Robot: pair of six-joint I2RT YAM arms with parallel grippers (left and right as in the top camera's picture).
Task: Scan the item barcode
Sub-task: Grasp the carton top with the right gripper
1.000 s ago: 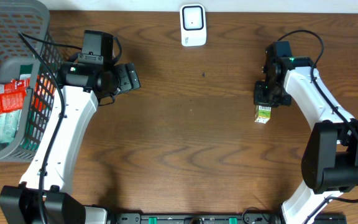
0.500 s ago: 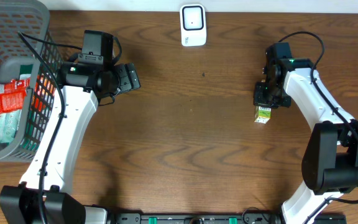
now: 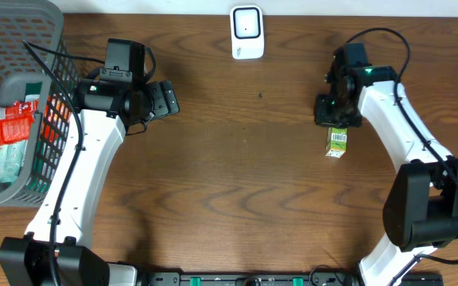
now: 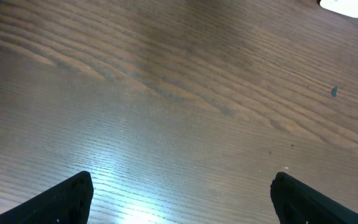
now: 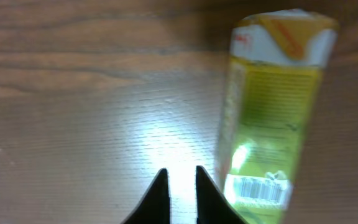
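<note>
1. The carton, a small yellow-green pack, lies flat on the table toward its right edge, about midway between the far and near edges.
2. The right gripper hangs over the carton's far end. From overhead the wrist body hides its fingers, and I cannot tell whether it touches the pack.
3. In the right wrist view the two fingertips are cut off by the bottom edge. They are all but together, with only a thin slit of wood between them, and they clamp nothing. The carton lies beside them.
4. A barcode faces up at one end of the carton. The rest of the print is too blurred to read.
5. The left gripper has its fingers wide apart over bare wood, with only the tips in view.
6. The scanner sits at the middle of the far edge.
7. The basket at the far left corner runs out of frame. The packets inside it are only partly visible.
</note>
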